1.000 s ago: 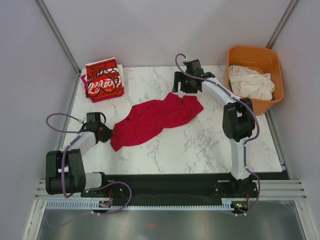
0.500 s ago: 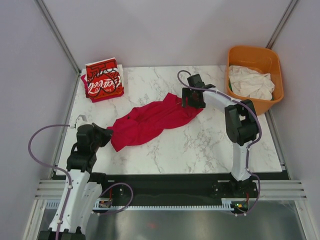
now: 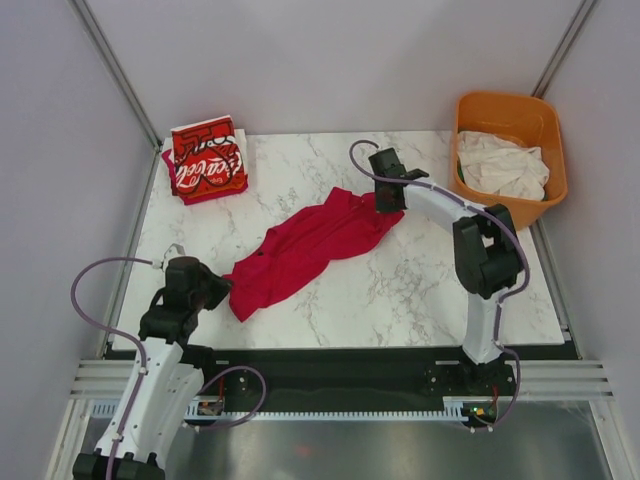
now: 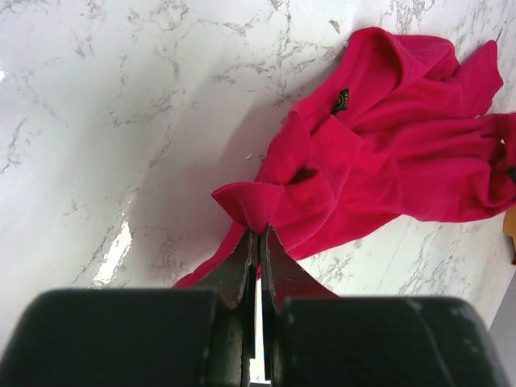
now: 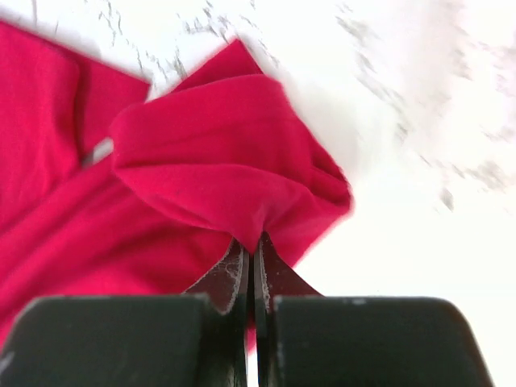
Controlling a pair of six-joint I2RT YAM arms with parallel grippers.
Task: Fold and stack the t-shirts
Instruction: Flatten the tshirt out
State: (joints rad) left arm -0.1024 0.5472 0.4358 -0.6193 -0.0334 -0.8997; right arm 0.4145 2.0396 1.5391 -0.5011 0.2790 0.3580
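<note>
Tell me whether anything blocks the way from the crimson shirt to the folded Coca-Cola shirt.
Nothing visible does: only bare marble table lies between the crimson shirt and the Coca-Cola shirt. The left pincer and right pincer each grip crimson cloth.

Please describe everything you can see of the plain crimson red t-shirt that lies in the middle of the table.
The plain crimson red soft cloth t-shirt is unfolded and crumpled. It is stretched as a diagonal band across the white marble table, from near left to far right. A small dark label shows on it. The left gripper is shut on a pinch of its near end, and the right gripper is shut on its far end, bunching the cloth there.
</note>
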